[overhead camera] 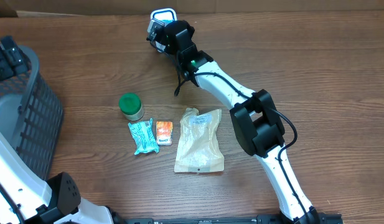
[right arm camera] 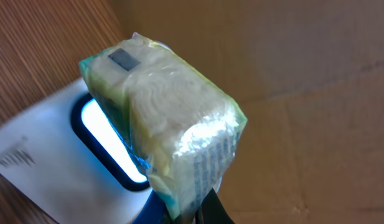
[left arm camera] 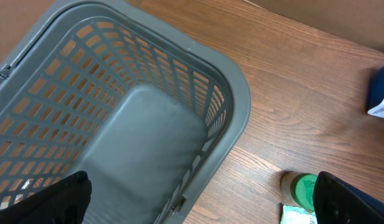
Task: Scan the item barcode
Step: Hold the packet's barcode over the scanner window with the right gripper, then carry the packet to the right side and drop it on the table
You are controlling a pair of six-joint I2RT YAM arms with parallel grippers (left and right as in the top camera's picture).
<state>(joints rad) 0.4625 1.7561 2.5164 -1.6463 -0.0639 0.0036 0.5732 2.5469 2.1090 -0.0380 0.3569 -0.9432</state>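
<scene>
Packet (right arm camera: pixel 173 118) in right claw (right arm camera: pixel 192 202), three packets (overhead camera: pixel 200 142) on table (overhead camera: pixel 316 68)

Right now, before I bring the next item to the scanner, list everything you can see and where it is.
scanner: one, white with a glowing window, far edge of the table
wrapped packet: one, clear wrap over pale contents, held over the scanner
jar: one, green lid, mid-table
teal packet: one, teal, just in front of the jar
orange packet: one, orange, beside the teal packet
tan pouch: one, tan, lying flat beside the orange packet
basket: one, grey, left side, looks empty
table: one, brown wood
cardboard: brown, behind the scanner
right tool: shut on the wrapped packet
left tool: open, above the basket
</scene>
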